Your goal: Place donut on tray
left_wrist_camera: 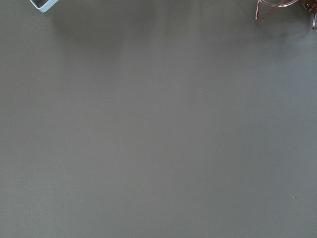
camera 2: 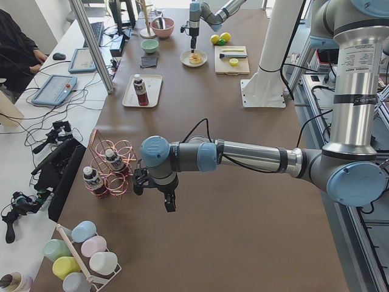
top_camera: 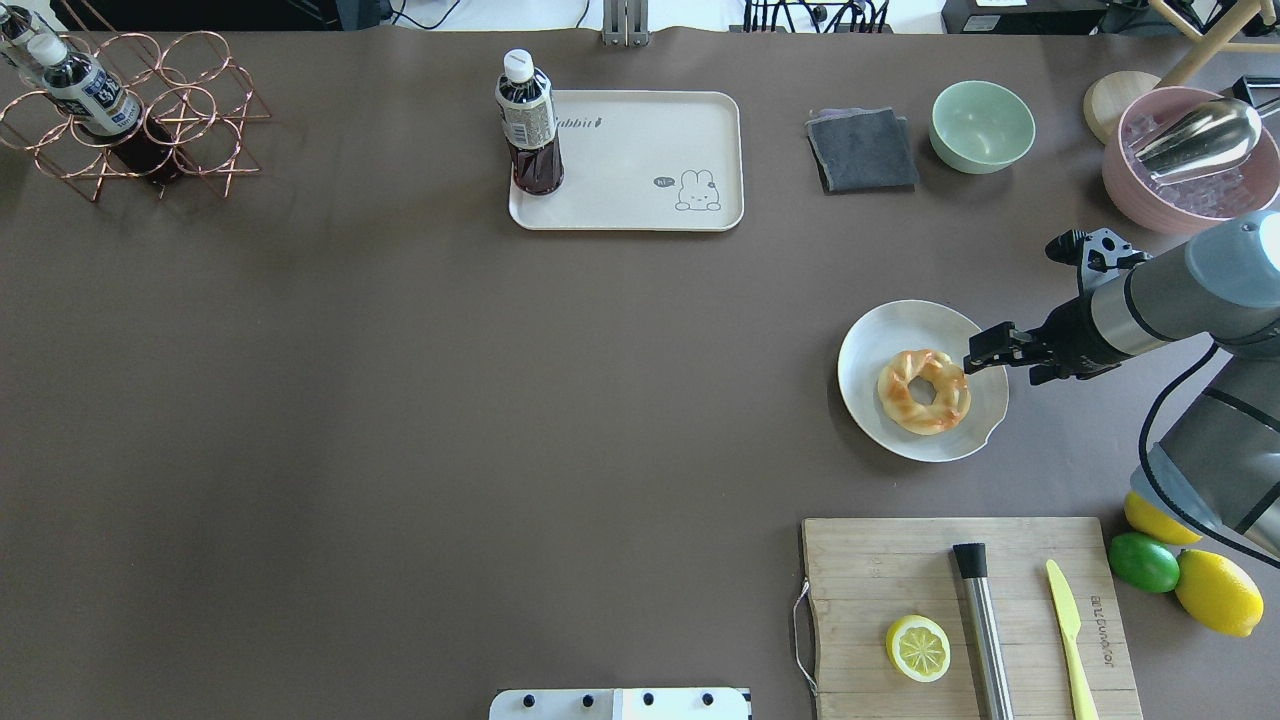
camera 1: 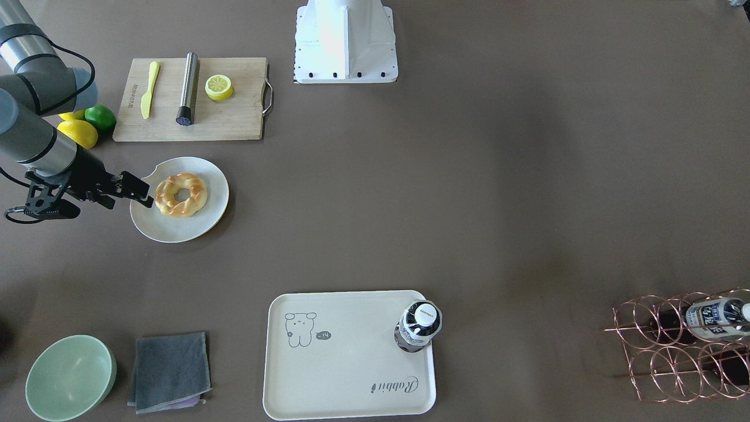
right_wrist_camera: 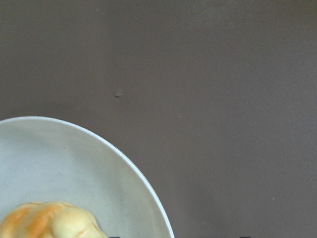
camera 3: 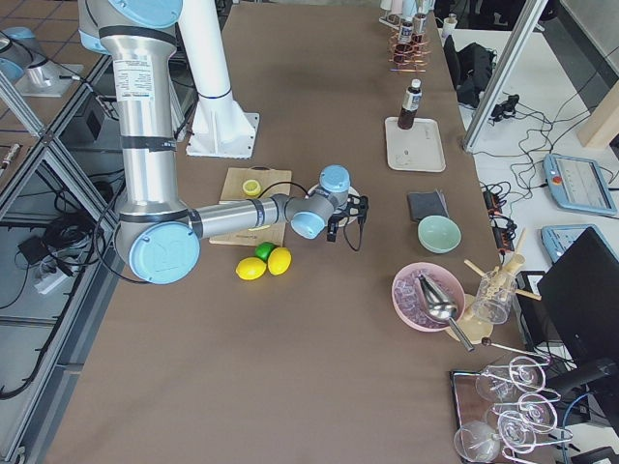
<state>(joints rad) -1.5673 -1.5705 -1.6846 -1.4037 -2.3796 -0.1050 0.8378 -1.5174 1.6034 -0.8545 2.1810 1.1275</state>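
From across the counter (camera 1: 469, 205), we see the donut (camera 1: 181, 194) lying on a round white plate (camera 1: 176, 231), well apart from the cream tray (camera 1: 345, 375). From overhead, the right gripper (top_camera: 985, 350) hovers at the plate's rim just beside the donut; we cannot tell how far it is parted. From the left side, the left gripper (camera 2: 169, 204) hangs over the counter near a wire rack (camera 2: 112, 167), its opening unclear to us.

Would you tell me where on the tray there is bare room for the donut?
The middle of the tray is bare, bordered by the bear drawing, the bottle and the Rabbit script. The bottle's corner is crowded. The table between plate and tray is open.
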